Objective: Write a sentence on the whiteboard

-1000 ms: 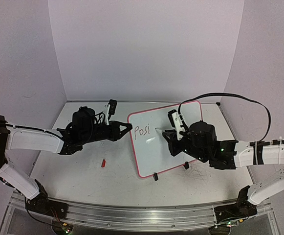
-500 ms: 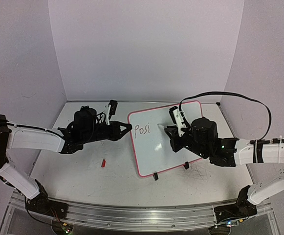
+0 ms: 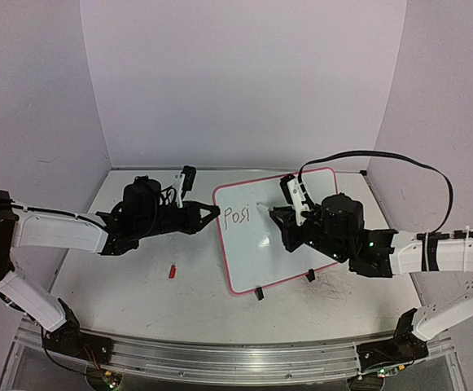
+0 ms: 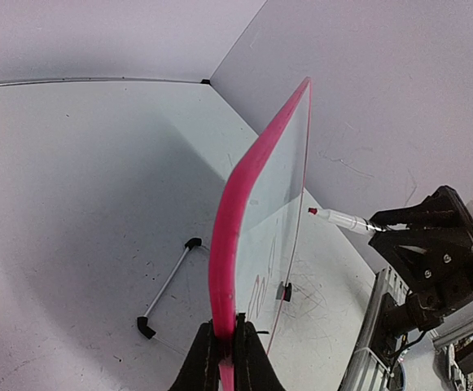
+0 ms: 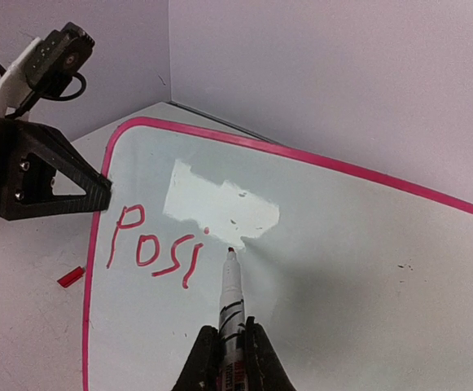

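Note:
The whiteboard [image 3: 264,257], white with a pink-red frame, stands tilted at mid-table. The sentence's red lettering reads "Posi" [image 3: 236,217] near the board's top left, and it also shows in the right wrist view [image 5: 151,248]. My left gripper [image 3: 214,213] is shut on the board's left frame edge [image 4: 224,244], with the jaws [image 4: 227,346] pinching it. My right gripper [image 3: 281,218] is shut on a white marker [image 5: 231,297]. Its red tip sits just right of the "i", and I cannot tell whether it touches. The marker also shows in the left wrist view [image 4: 342,220].
A small red marker cap [image 3: 172,270] lies on the table left of the board. The board's black clip feet [image 3: 259,294] rest at its near edge. A wire stand leg [image 4: 167,287] lies behind the board. Walls close in at the back and both sides.
My right gripper has moved the marker tip a little up the board, from below-right of the "i" to just right of its top. The left arm and board have stayed still.

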Tool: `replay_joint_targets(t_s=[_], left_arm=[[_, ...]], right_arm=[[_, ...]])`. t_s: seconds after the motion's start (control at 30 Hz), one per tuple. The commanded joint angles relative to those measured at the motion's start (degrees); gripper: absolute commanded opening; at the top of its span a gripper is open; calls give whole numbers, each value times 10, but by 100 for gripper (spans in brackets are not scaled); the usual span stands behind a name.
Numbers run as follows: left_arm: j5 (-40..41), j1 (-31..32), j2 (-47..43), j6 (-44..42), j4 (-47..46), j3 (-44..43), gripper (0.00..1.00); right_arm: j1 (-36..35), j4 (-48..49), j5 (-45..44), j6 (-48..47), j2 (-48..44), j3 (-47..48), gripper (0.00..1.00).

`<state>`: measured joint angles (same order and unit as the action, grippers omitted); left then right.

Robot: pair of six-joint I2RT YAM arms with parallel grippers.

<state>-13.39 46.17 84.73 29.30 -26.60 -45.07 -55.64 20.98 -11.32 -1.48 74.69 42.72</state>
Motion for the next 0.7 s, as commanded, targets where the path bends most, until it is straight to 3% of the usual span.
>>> replay_joint_targets(t_s=[0.0, 0.67], left_arm=[[14, -3, 6, -28, 11, -25, 0], [12, -3, 4, -30, 11, -23, 0]], right_arm=[[0, 30, 14, 0, 16, 21, 0], [1, 39, -10, 4, 44, 42, 0]])
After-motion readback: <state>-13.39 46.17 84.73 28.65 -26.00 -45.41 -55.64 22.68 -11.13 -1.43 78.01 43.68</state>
